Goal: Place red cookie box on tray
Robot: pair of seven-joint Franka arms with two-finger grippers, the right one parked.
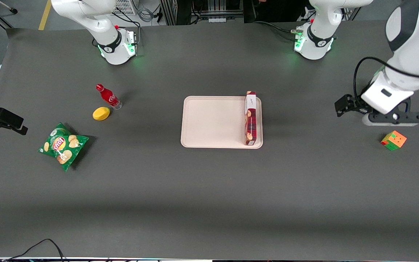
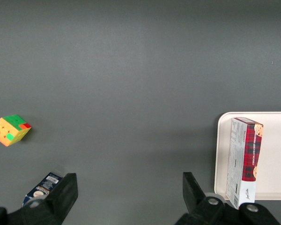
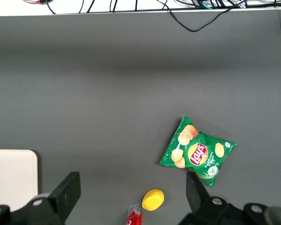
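we see the red cookie box (image 1: 250,118) standing on its narrow side at the tray (image 1: 213,122) edge nearest the working arm; our gripper (image 2: 126,190) hangs wide, empty, well apart. a bump could tip it off.

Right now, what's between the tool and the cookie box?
Nothing: bare table between the open tool, near the cube, and the cookie box on the tray, front view.
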